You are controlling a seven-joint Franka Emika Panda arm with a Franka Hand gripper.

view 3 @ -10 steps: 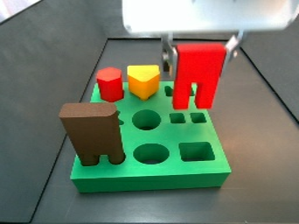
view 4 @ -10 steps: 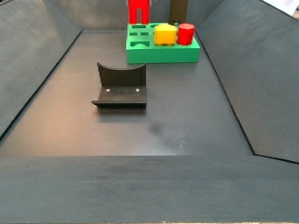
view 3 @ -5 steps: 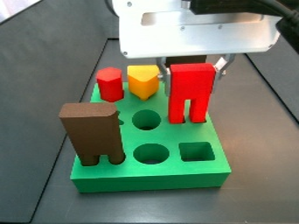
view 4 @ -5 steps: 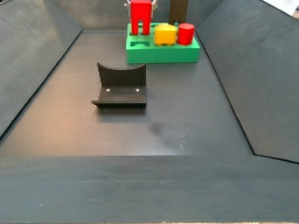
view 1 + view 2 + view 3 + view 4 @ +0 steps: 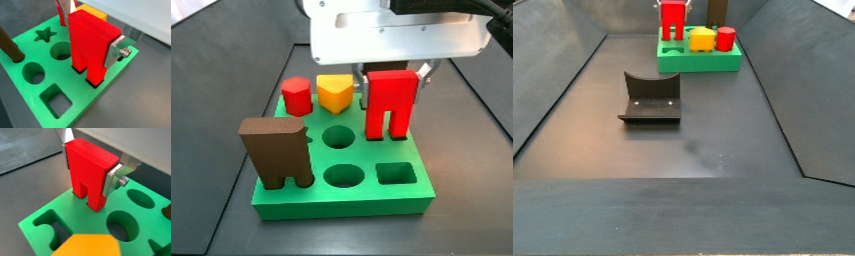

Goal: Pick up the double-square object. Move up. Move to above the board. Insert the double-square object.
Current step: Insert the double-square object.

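The double-square object is a bright red tall block with two legs. It stands upright on the green board, and its leg ends sit in the board's pair of small square holes. In both wrist views the gripper's silver fingers press on the block's two sides. The gripper is shut on the block near its top, and it also shows in the wrist views. In a side view the block stands midway along the board's left edge.
A brown two-legged block, a short red hexagonal peg and a yellow piece stand in the board. Round and square holes are open near its front. The fixture stands on the floor mid-bin. Sloped dark walls ring the floor.
The gripper has come down with the red block. A second ago the legs hung above the board; now their ends are in the pair of small square holes. Little has moved in the last half second.
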